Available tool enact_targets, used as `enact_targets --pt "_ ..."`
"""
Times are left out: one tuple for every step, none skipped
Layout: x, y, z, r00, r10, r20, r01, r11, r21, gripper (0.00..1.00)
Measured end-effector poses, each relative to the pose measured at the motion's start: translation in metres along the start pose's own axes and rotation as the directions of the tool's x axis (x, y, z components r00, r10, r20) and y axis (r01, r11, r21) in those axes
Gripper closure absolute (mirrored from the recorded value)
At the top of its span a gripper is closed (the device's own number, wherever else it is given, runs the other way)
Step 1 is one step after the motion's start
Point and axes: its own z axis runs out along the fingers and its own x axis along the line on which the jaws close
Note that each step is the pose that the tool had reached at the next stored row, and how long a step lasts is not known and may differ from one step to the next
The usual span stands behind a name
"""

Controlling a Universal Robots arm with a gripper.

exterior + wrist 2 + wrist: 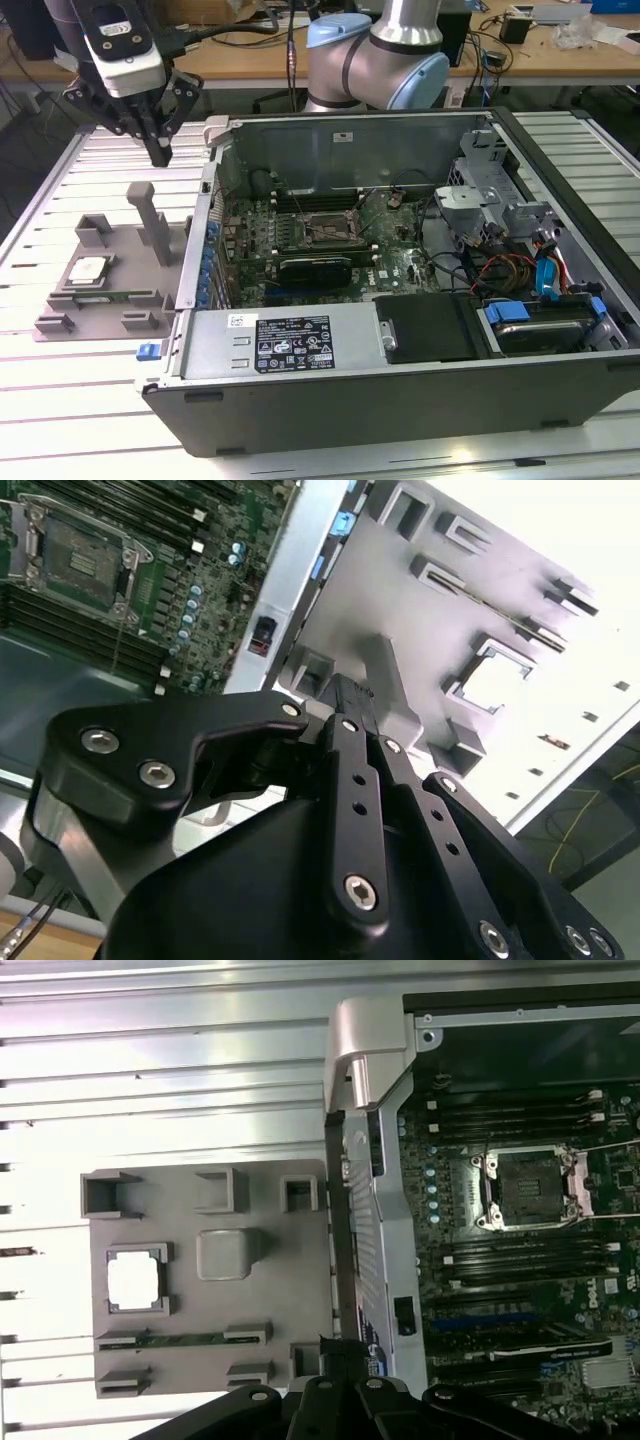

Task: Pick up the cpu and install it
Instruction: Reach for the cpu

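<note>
cpu (88, 270) sits in holder (133, 268), apart from jaws.

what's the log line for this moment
stage: cpu not yet picked | gripper: shut, empty, above grey holder | cpu: lying in holder, untouched | socket: open, no cpu

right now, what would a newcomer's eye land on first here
The big open computer case dominates the middle of the exterior view, with its green motherboard and empty socket exposed. On the exterior view's left, the silvery cpu lies in a grey fixture on the slatted table. The black pincer hangs above that fixture, holding nothing.
</note>
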Motion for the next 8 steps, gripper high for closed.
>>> enact_targets --pt "0.0011 0.0002 0.0013 1.0000 0.000 0.0000 0.000 1.0000 0.0000 0.89" --pt "0.0019 0.0003 0.0024 1.0000 0.000 0.0000 0.000 1.0000 0.0000 0.89" --pt "0.0047 0.0009 0.0053 1.0000 0.000 0.0000 0.000 1.0000 0.0000 0.89" --pt "0.0070 0.0014 0.0070 1.0000 0.000 0.0000 0.000 1.0000 0.0000 0.89" --pt "0.0090 0.0019 0.0083 1.0000 0.000 0.0001 0.000 1.0000 -0.0001 0.89" --pt "0.0109 0.0023 0.0090 1.0000 0.000 -0.0001 0.000 1.0000 0.0001 0.89" --pt "0.0123 0.0025 0.0096 1.0000 0.000 -0.0001 0.000 1.0000 0.0002 0.89" --pt "0.0153 0.0029 0.0106 1.0000 0.000 0.0000 0.000 1.0000 0.0000 0.89"
